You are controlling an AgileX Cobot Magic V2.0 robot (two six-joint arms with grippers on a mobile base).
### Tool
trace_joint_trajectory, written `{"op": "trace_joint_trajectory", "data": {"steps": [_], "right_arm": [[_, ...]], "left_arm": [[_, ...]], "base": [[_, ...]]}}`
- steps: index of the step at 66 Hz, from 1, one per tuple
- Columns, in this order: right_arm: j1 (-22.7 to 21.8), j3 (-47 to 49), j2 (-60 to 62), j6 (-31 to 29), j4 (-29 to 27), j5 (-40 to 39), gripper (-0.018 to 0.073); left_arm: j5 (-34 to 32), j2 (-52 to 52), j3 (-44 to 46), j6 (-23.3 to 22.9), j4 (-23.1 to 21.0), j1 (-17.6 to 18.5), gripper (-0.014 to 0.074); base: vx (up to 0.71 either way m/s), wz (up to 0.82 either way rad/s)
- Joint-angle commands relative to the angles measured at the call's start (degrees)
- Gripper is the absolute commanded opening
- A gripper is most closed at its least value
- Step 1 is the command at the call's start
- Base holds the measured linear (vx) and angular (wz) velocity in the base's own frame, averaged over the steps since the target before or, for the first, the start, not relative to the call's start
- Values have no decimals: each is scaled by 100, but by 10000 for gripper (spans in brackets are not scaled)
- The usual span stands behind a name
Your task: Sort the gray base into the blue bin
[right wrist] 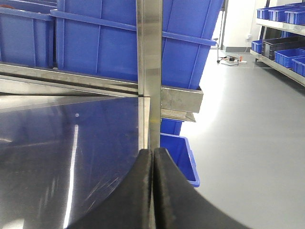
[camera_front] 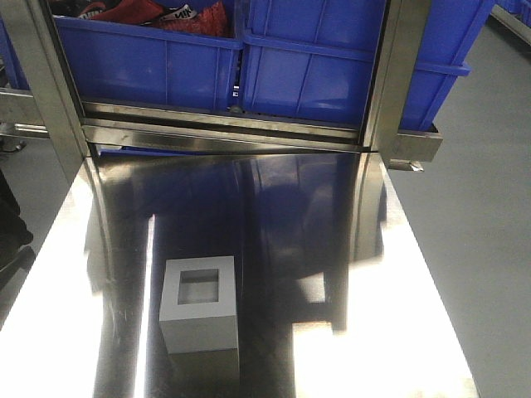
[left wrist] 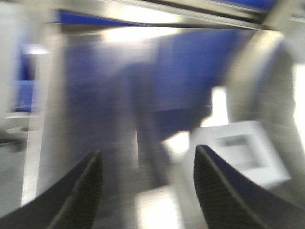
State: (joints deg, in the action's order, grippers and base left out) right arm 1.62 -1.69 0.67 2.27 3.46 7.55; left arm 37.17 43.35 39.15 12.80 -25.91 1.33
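The step in hand looks like the reach for the pick, with nothing gripped yet. The left claw is spread wide and empty in a blurred view. The gray base sits on the bench ahead of this claw and off to its right, just past its right finger, recess facing up. The next move probably calls for shifting right until the block is centred between the fingers, then lowering and closing. The right claw is pressed together on nothing, at the bench's right edge.

By count there are one gray base and two claws. Far ahead of both claws on the rack stand blue bins, one on the left and two stacked on the right. A low blue bin sits ahead of the right claw. Which one is the target cannot be told.
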Motion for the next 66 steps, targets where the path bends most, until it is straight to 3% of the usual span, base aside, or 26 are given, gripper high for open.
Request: {"op": "trace_joint_trajectory", "data": {"steps": [1,5,11,19,39,48,66], "right_arm": [[-17,-88,71,-37,36,-424,-9],[-17,-88,71,-37,36,-424,-9],[-17,-88,71,-37,36,-424,-9],[-17,-88,71,-37,36,-424,-9],[-17,-88,71,-37,36,-424,-9],[-17,-88,71,-37,36,-424,-9],[-17,-88,71,-37,36,-424,-9]], "left_arm": [[-34,416,474,959,-1195,16,415],[41,642,608,1342,-1651,16,415],[119,956,813,1578,-1938,28,415],[73,1214,1014,1571,-1938,219,415],[-55,2011,1225,1418,-1955,1099,415],[-275,2402,1225,1101,-1591,1467,415],[-704,3061,1237,-148,-409,2167,415]], "base": [[0,0],[0,0],[0,0],[0,0],[0,0],[0,0],[0,0]]}}
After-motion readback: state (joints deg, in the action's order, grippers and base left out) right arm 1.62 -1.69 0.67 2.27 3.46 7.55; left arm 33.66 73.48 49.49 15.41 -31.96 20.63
